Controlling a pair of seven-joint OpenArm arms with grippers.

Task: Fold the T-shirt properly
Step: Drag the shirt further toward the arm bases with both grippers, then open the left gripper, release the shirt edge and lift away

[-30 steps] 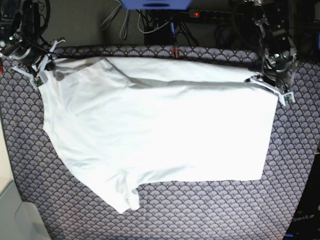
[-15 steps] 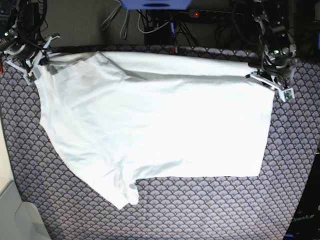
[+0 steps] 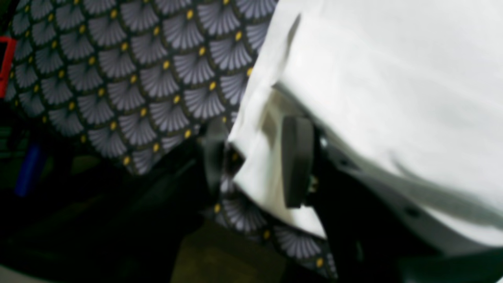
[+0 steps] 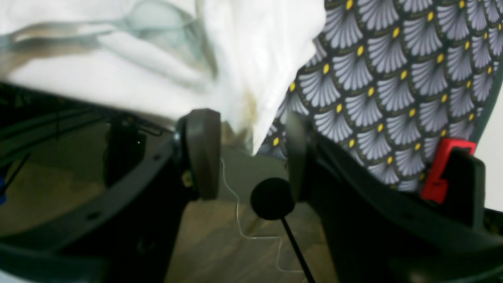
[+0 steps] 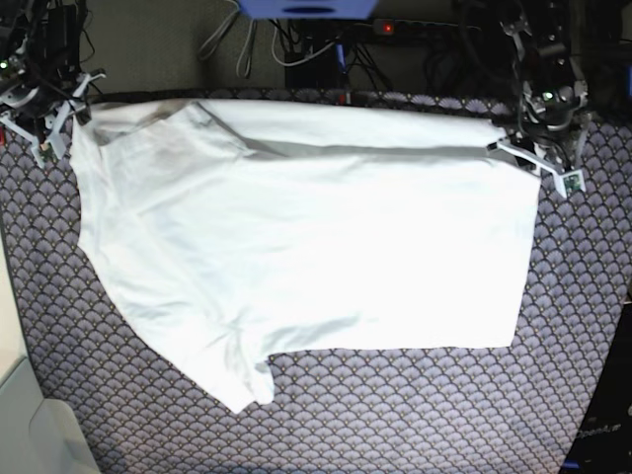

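On the scallop-patterned tablecloth the T-shirt lies spread flat, filling most of the surface, far edge along the back rim. White soft cotton, slightly wrinkled; a folded-over band shows as a grey shadow line across the upper part, one sleeve pokes out toward the near-left. Cloth underneath is dark with grey fan scales and small yellow dots.

Right gripper sits at the far-left corner in the base view. Its wrist camera shows the two dark pads clearly apart, a hanging corner of the shirt just above the gap, not pinched. A loose thread and a black round knob show below, plus a red clip on the table edge.

Left gripper is at the far-right corner. Its wrist view is blurred: one dark pad presses against the shirt's hem, the other finger sits off to the side with some gap. Whether the fabric is clamped I cannot tell.

The base view shows the room: cables, a power strip with a red light and a blue object behind the table.
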